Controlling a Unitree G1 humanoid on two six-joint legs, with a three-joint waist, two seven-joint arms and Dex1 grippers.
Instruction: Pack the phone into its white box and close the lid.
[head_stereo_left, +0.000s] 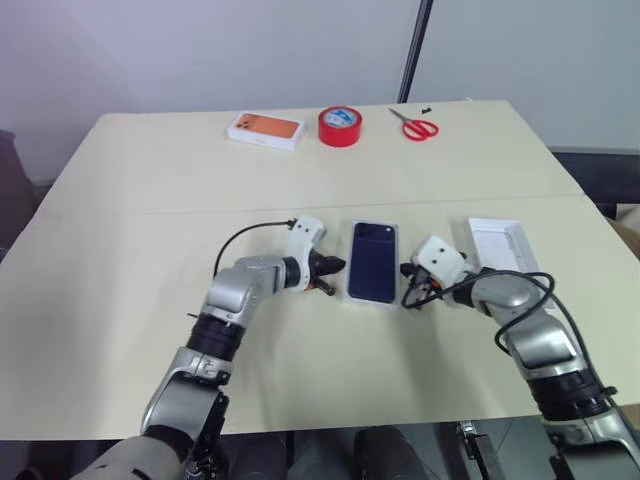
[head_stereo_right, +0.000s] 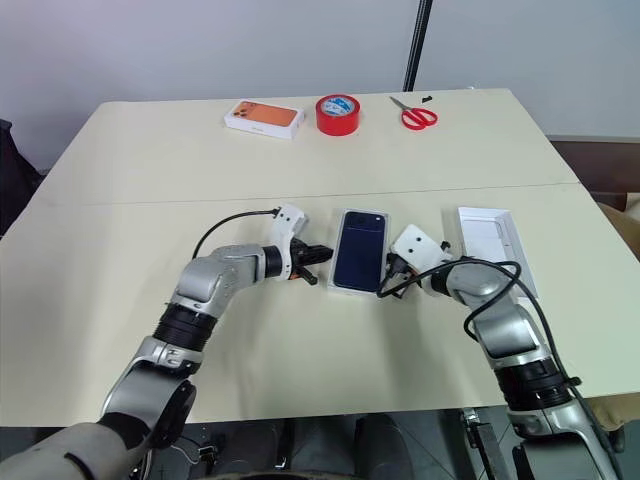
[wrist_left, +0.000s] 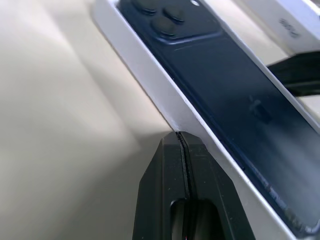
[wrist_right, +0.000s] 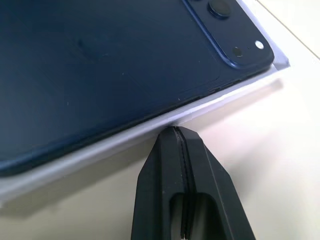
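between the two sets of black fingers sits the white box (head_stereo_left: 353, 272), a shallow rectangular base with thin white walls, flat on the cream tabletop (head_stereo_left: 150, 200). the phone (head_stereo_left: 373, 261), slim, dark navy, glossy back up, lies inside it, its square camera bump at the end far from the robot.

left gripper (head_stereo_left: 331, 266): fingers pressed together, nothing held. in the left wrist view the tips (wrist_left: 181, 142) are right at the box's outer long wall, touching or just short of it, can't tell which. phone lies just past that wall.

right gripper (head_stereo_left: 408, 270): fingers also pinched together, empty. in the right wrist view the tips (wrist_right: 176, 136) meet the opposite long wall of the box the same way, with the phone's back just beyond the rim. contact not certain.

so both grippers flank the box, one at each long side, pointing inward at it.

phone look: uniform dark blue, lenses visible on the bump, white wall showing as a thin border around it.

beyond the right fingers, on the side away from the box, a flat white rectangular piece (head_stereo_left: 497, 243) lies on the table, apart from the box. whether it is the lid i can't tell.

far edge of the table, well apart from both grippers: orange-topped white box (head_stereo_left: 265, 129), red tape roll (head_stereo_left: 340, 126), red-handled scissors (head_stereo_left: 415, 125).
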